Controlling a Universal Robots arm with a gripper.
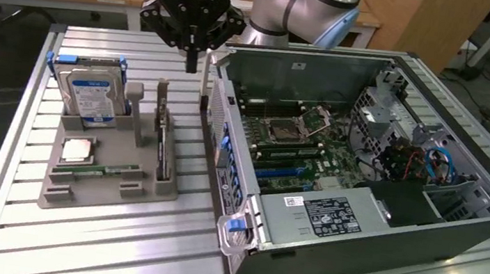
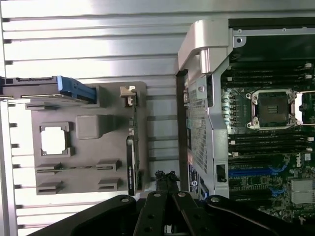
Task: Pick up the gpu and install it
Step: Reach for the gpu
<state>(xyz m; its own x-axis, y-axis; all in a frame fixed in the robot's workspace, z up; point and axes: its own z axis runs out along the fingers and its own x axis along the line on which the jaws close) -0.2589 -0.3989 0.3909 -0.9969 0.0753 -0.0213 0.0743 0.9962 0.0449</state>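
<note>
On the grey tray (image 1: 92, 199), in the slot along the side nearest the open case (image 1: 333, 260), the gpu (image 1: 162, 142) stands on its long edge, thin side up. Seen from my wrist, the gpu (image 2: 133, 152) is a narrow dark strip. Its long axis runs parallel to the case wall (image 2: 197, 44), and its silver bracket (image 2: 129, 94) is at the end towards the hard drive (image 1: 91, 93).

My gripper (image 1: 191, 67) hangs well above the table (image 1: 100, 245) with its two fingers drawn together to a single point and nothing between them. From the wrist view, my gripper (image 2: 166, 176) looks to sit over the bare strip between tray and case, so the card lies down and off to the tray side of me, not directly beneath. In the exterior view the card is below my fingertips and slightly to the exterior view's left.

My fingers sit side by side across the card's thin dimension, so I judge the closing line already suits a pinch on its top edge. What matters is the sideways offset towards the tray, plus the drop.
</note>
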